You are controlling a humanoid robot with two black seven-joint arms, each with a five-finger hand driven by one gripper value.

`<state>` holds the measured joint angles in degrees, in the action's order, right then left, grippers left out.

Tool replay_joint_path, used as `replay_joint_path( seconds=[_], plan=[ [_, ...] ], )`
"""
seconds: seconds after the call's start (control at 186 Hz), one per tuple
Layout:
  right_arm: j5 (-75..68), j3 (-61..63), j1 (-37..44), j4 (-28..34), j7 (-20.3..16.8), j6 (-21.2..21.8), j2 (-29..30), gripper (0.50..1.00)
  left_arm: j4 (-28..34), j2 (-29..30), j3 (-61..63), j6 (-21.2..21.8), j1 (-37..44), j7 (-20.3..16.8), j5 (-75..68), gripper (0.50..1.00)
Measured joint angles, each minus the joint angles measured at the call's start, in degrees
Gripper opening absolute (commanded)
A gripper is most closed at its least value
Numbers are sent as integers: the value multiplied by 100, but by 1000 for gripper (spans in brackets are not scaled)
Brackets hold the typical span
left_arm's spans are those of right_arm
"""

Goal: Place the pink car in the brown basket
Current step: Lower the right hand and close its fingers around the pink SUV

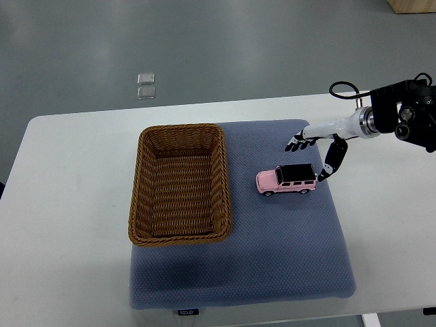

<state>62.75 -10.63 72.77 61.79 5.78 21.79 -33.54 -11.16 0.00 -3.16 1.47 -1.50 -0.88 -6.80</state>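
Mat (272, 259) between pink car (286, 180) and brown basket (180, 184) lies bare.

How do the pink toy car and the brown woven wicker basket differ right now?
The pink toy car is small, smooth and glossy with a black roof; the brown woven wicker basket is far bigger, textured and a single colour. The car lies lengthwise across the picture, the basket runs lengthwise up it. The car sits close under the right hand's spread fingers; the basket stands empty, apart from the hand. Both rest on the blue-grey mat.
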Motion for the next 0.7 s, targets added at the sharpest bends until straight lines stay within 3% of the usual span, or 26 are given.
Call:
replay_joint_path(
  seconds=[0.334, 0.398, 0.565, 0.699],
  plan=[
    [-2, 9, -345, -22, -172, -358, 336, 887, 0, 0, 0, 0, 0, 0, -1, 1000],
    [1, 9, -349, -26, -173, -392, 358, 856, 0, 0, 0, 0, 0, 0, -2, 1000],
    [50, 9, -363, -51, -198, -420, 444, 717, 0, 0, 0, 0, -1, 0, -3, 1000],
    [169, 2, -423, -71, -262, -424, 492, 674, 0, 0, 0, 0, -1, 0, -3, 1000]
  ],
)
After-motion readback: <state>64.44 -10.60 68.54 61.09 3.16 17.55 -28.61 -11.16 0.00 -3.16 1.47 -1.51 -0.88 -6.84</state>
